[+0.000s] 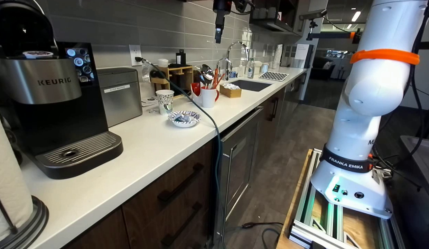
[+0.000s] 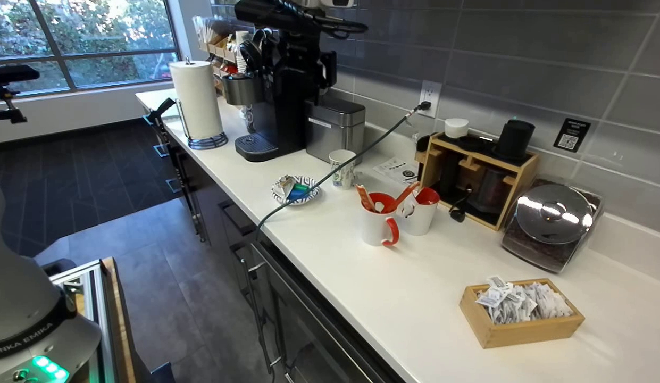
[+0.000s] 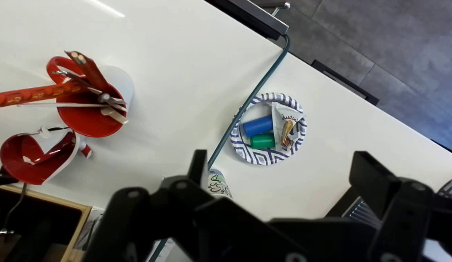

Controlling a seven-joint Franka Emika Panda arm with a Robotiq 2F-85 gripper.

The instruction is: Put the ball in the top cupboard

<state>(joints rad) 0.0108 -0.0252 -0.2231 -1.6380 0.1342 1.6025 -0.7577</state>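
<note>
White and bulky, the Franka arm (image 1: 364, 97) rises at the right of an exterior view, green lights (image 1: 336, 187) glowing on its base (image 1: 359, 195). Its black gripper (image 3: 281, 163) hangs over the white counter (image 3: 167, 47), and in the wrist view I see the jaws standing wide apart. The pale roundish thing that best fits the task, though I can't be sure, is a paper bowl (image 3: 258, 158) with blue geometric trim, on the counter, right of centre in the wrist view. In it lie a Justin's packet (image 3: 285, 127), a blue cylinder (image 3: 258, 126) and a shorter green cylinder (image 3: 262, 141). A dark green cable (image 3: 264, 78) runs across the bowl's left rim there; whether they touch I can't tell. Near the bowl stands a patterned paper cup (image 1: 165, 102), and a Keurig coffee maker (image 1: 55, 81) looms at the left of an exterior view. A white mug (image 2: 373, 229) holding red sticks (image 2: 407, 196) stands beside a red-lined cup (image 2: 419, 221) near the middle of an exterior view. An open-fronted dark wall cupboard (image 1: 269, 23) with stacked cups (image 1: 262, 13) hangs at the top of an exterior view, right of centre.
</note>
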